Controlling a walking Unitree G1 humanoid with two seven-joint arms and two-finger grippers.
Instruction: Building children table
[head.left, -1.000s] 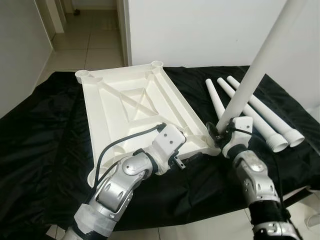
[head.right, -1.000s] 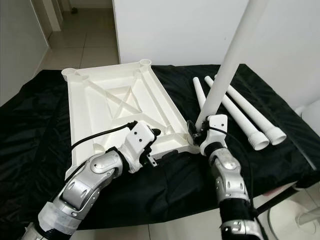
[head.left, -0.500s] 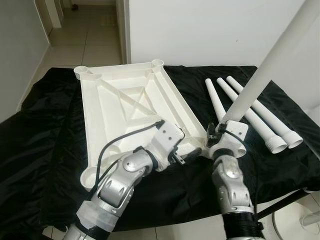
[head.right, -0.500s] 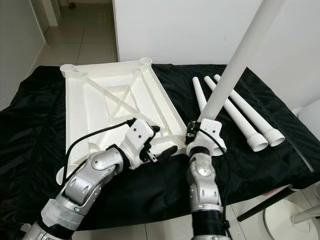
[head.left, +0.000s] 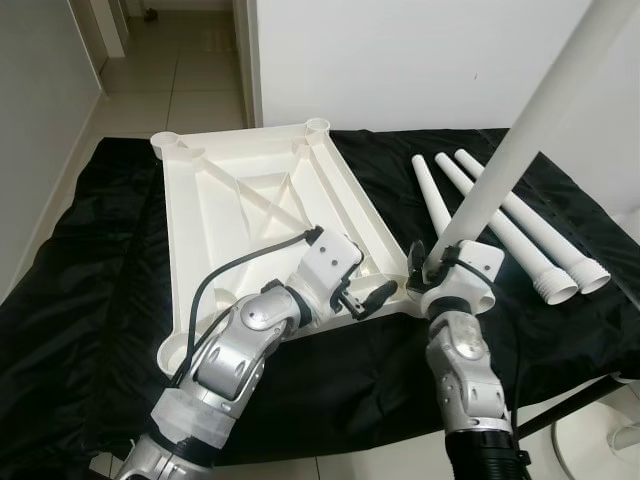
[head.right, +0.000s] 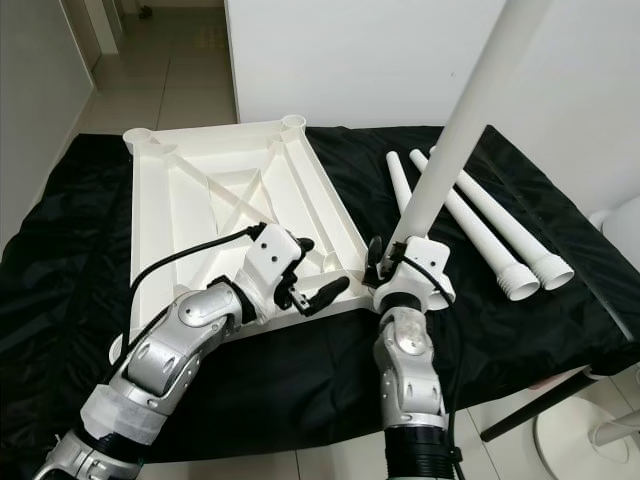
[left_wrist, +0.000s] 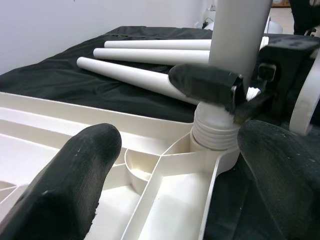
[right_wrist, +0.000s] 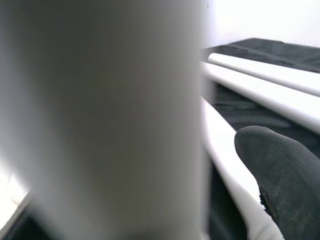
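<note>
Left gripper (head.left: 372, 296): nearest of all, it hovers over the near right corner of the tabletop, its silver arm reaching in from the lower left. Its two black fingers (left_wrist: 75, 175) are spread apart and grip nothing; from the left wrist camera the corner socket sits in the gap between them.

Right gripper (head.left: 428, 266): just beside the left one, at the same corner, wrist upright. Its fingers pinch the standing leg close to the leg's base, one black finger (left_wrist: 202, 84) lying across the white tube.

Standing leg (head.left: 520, 140): a long white tube, leaning slightly to the right, running up out of the top right of the head views. Its ribbed lower end (left_wrist: 216, 131) sits in the round socket at the near right corner of the tabletop.

Tabletop (head.left: 240, 215): a white plastic children's table top, lying upside down on the cloth, ribs and diagonal braces facing up, round sockets at the corners. The two far sockets hold nothing.

Spare legs (head.left: 510, 230): three white tapered tubes lying side by side on the cloth to the right of the tabletop, wide ribbed ends toward the near right.

Black cloth (head.left: 90, 300): covers the whole work surface.

Background: a white wall (head.left: 400, 60) and a tiled hallway floor (head.left: 180, 80).
</note>
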